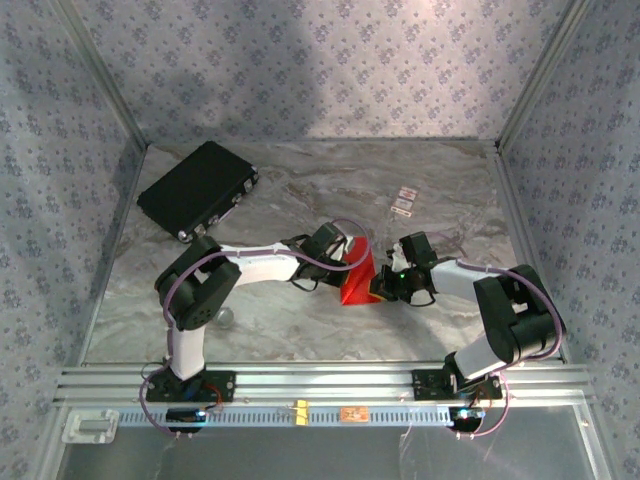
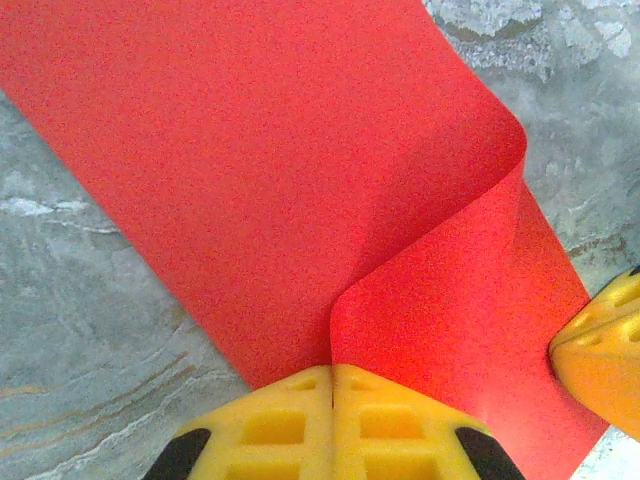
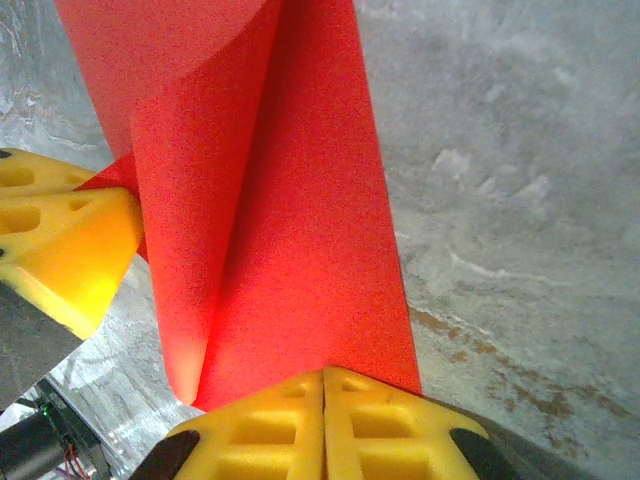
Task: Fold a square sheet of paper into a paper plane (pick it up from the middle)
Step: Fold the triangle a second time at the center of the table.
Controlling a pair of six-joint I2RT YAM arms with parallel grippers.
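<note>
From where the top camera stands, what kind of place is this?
Probably a robot test booth, not a home: patterned walls close in a marble-look table, and the left arm and right arm are bolted to an aluminium rail at its near edge.

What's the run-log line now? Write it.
left gripper shut on red paper sheet | right gripper shut on same sheet | sheet curled over

It was a robot lab. A left arm point(image 1: 200, 285) and a right arm point(image 1: 515, 315) were bolted to a metal rail point(image 1: 320, 378) beside a grey worktop point(image 1: 300, 190), with patterned walls point(image 1: 320, 60) all around.
</note>
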